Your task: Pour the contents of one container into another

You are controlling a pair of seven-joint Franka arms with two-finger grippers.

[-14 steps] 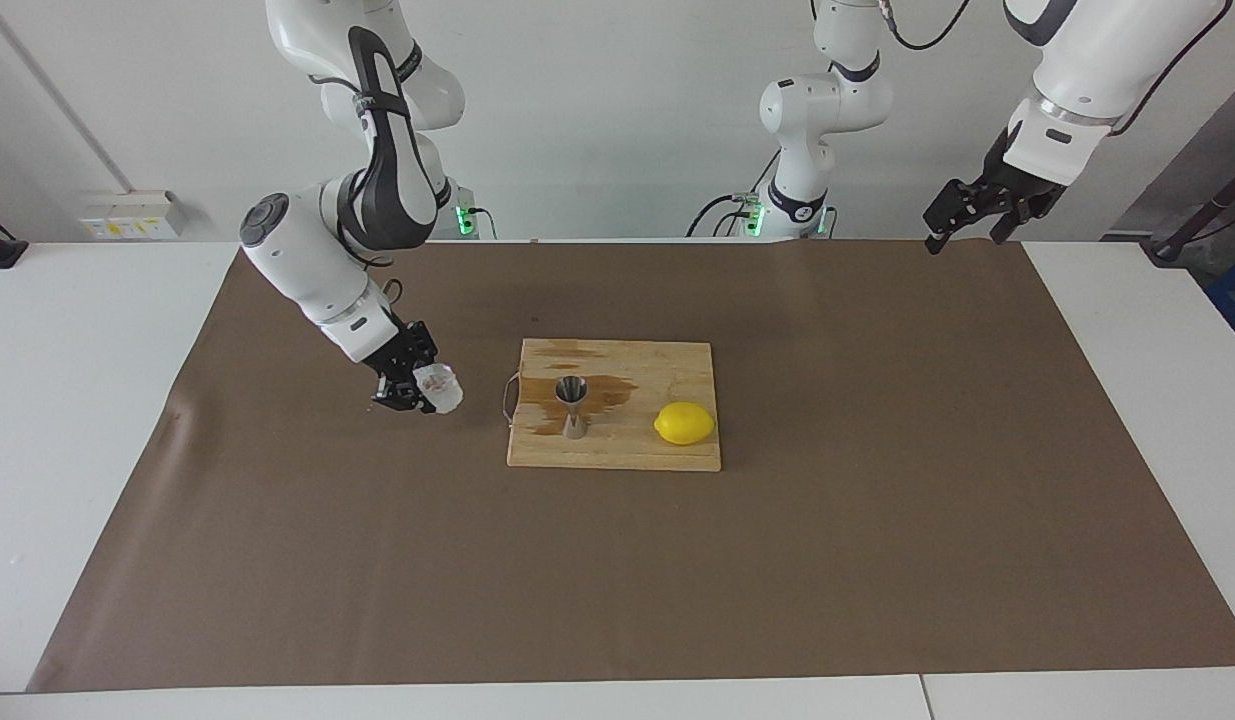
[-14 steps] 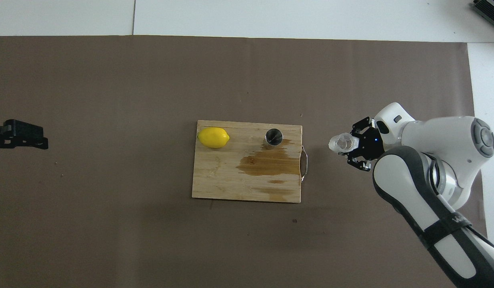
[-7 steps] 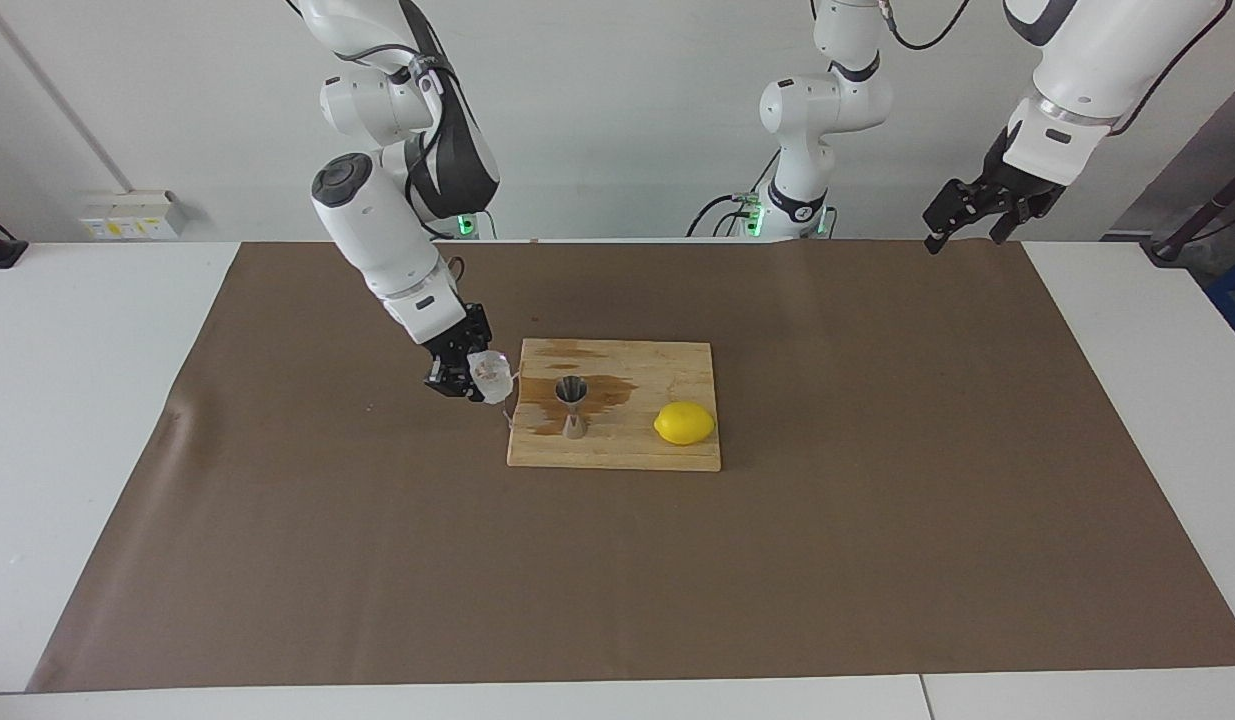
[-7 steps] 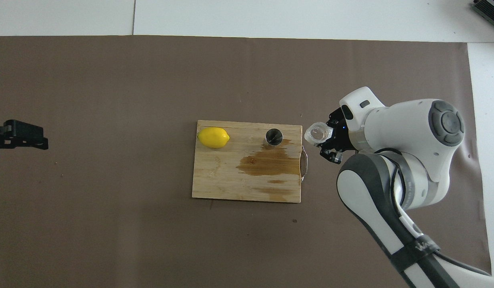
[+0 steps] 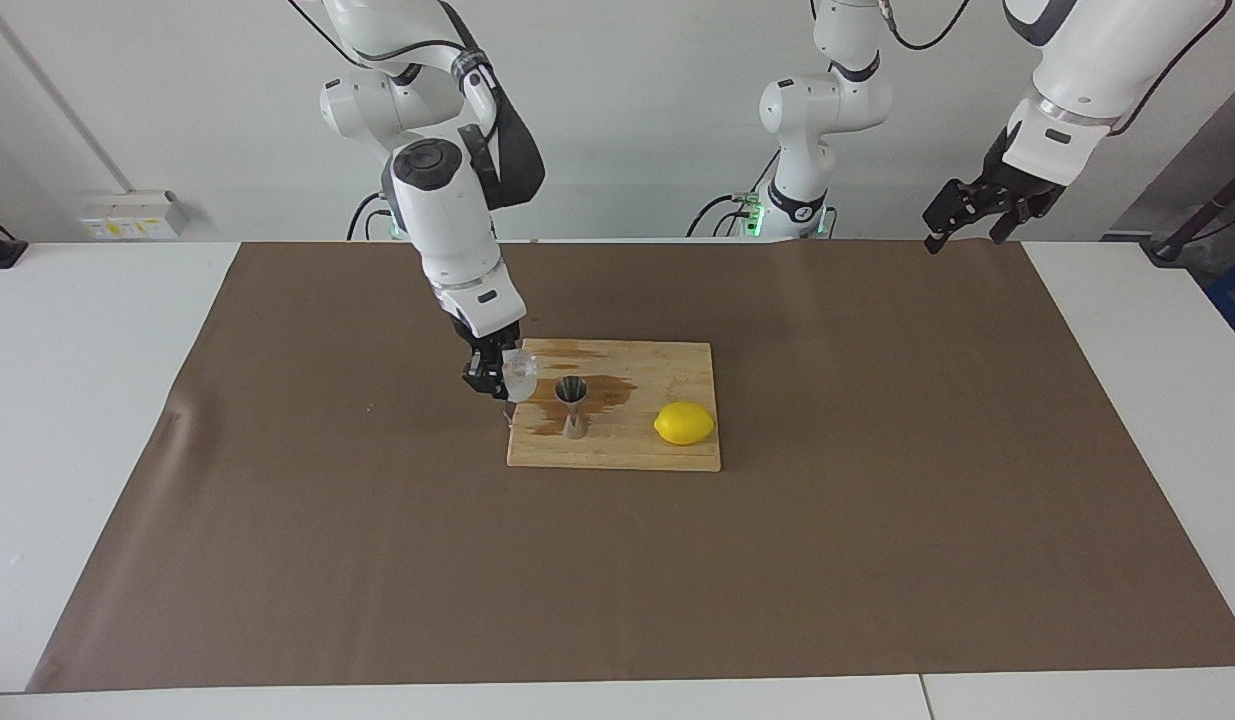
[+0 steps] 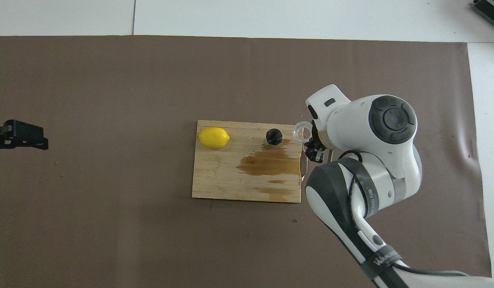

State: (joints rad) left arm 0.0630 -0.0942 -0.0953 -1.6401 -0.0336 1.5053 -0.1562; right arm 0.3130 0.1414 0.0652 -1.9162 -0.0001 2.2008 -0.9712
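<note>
Where brown paper (image 5: pixel 877 520) covers it, a stained board (image 5: pixel 667 452) lies.

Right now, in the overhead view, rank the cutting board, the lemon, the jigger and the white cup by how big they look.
1. cutting board
2. lemon
3. jigger and white cup: alike; the cup is raised in the right gripper, so unranked.

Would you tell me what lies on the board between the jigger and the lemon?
Nothing: between the jigger and the lemon is only bare cutting board, seen in both views.
</note>
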